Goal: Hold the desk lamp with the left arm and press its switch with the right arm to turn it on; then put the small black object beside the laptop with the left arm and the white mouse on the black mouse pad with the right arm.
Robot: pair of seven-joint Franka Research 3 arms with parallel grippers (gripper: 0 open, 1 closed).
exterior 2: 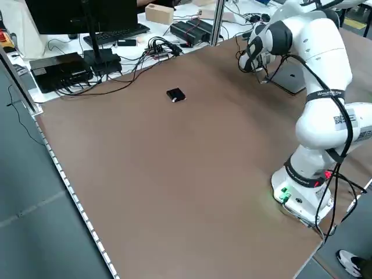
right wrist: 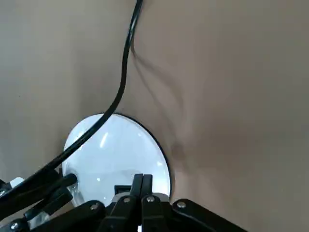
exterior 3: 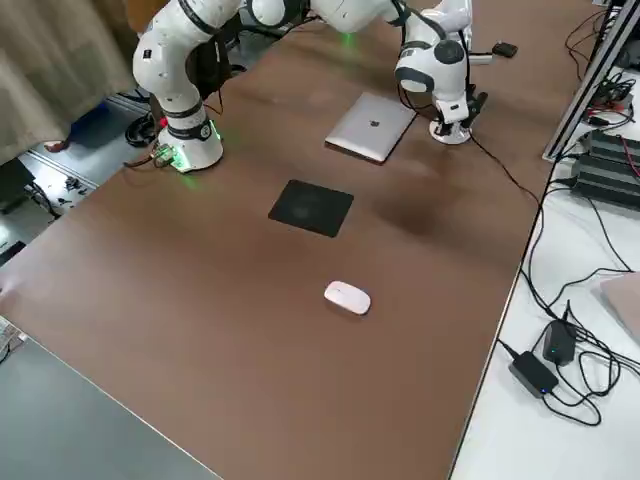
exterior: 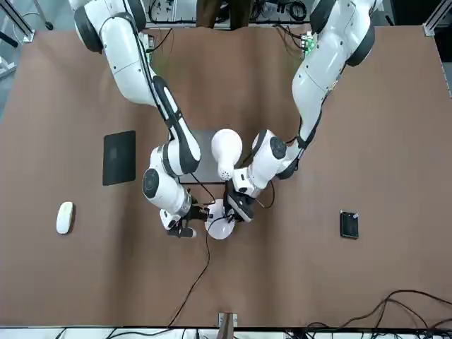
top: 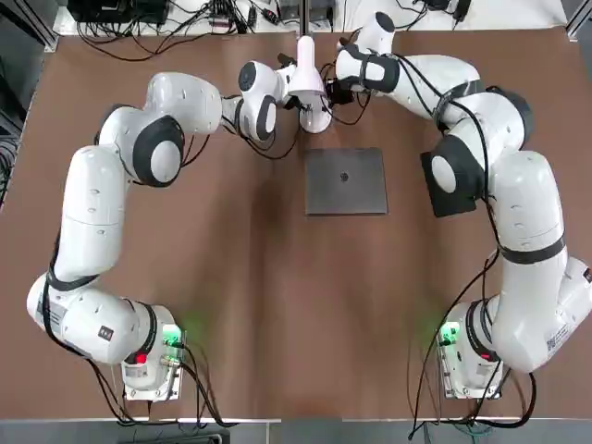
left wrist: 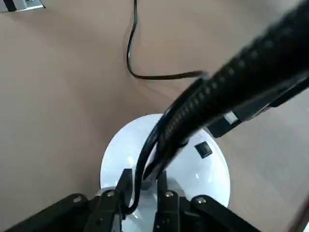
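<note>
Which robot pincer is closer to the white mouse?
Right. The right pincer is at the lamp's round base, on the side toward the mouse. The left pincer is by the lamp too, but farther from the mouse.

"In the front view, where was the lamp (exterior: 219, 220)?"
"Near the centre, on the bench (exterior: 282, 289), with the laptop (exterior: 203, 145) behind it."
"And the mouse (exterior: 65, 217)?"
"At the left, off the mouse pad (exterior: 119, 157), which lay above it, left of the laptop."
"The small object (exterior: 349, 225)?"
"Right of the lamp, well apart."
</note>
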